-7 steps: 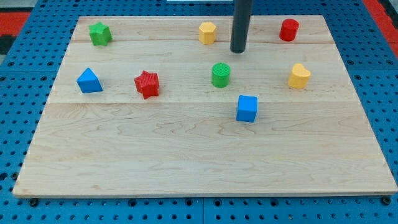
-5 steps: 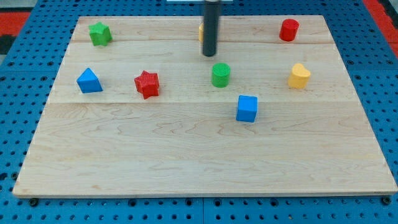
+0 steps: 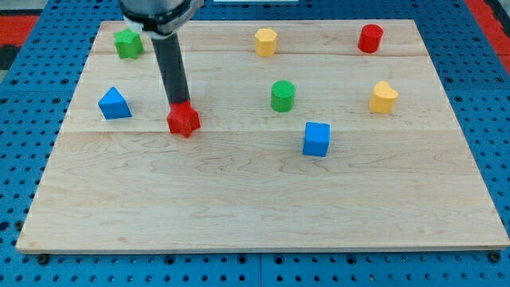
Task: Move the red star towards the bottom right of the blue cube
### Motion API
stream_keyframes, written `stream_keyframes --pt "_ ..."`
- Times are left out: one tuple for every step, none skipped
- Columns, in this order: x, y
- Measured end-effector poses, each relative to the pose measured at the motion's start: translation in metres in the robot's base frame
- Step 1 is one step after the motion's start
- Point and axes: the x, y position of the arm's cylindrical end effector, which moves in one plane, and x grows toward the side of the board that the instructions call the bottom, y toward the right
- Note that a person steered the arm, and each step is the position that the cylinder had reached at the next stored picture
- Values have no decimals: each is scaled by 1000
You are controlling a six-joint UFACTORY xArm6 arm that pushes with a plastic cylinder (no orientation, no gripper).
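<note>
Red star point(image 3: 183, 121) sat left of board centre, well apart from blue cube point(image 3: 316, 139) at view's right. My tip point(image 3: 178, 104) rested against star's upper edge, on side toward view's top. Judged placed there to shove star down and rightward, below cube. Rod leaned slightly, upper end toward view's top-left. Plain rod: nothing to open, nothing held, contact only.
</note>
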Motion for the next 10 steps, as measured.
stream_keyframes --pt "45 17" --pt "63 16" --pt "56 -9" --pt "58 -37" --pt "80 -19" --pt "116 45" --pt "120 111" --pt "114 90" --pt "113 106" --pt "115 161"
